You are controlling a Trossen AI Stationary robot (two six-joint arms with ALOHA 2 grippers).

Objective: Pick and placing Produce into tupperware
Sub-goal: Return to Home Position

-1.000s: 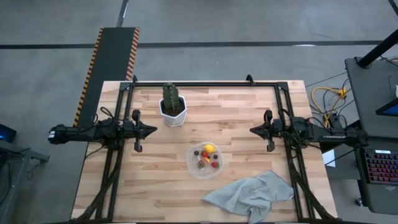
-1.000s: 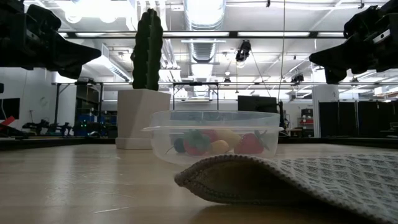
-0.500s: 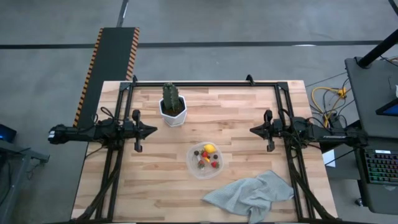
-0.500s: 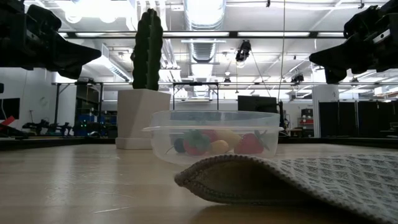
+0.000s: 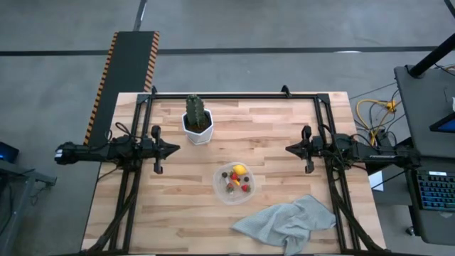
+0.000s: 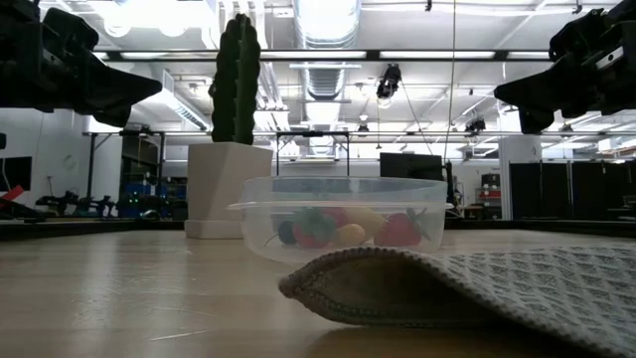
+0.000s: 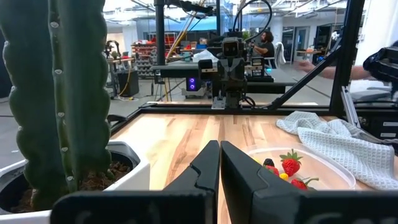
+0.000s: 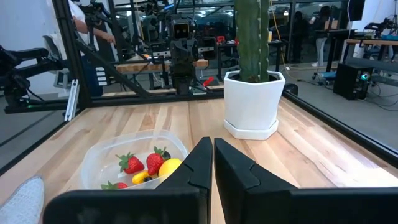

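My left jaws were clenched on nothing above the left side of the table [image 5: 277,124]. My right jaws, clenched and empty too, hung over its right side. Between them sat the tupperware [image 5: 222,190], holding the produce [image 5: 237,178], near the cloth [image 5: 288,222].

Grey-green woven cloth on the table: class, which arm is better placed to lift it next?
Right, probably. The grey-green woven cloth lies on the right arm's side, near the right tool; the left tool waits beyond the clear plastic container.
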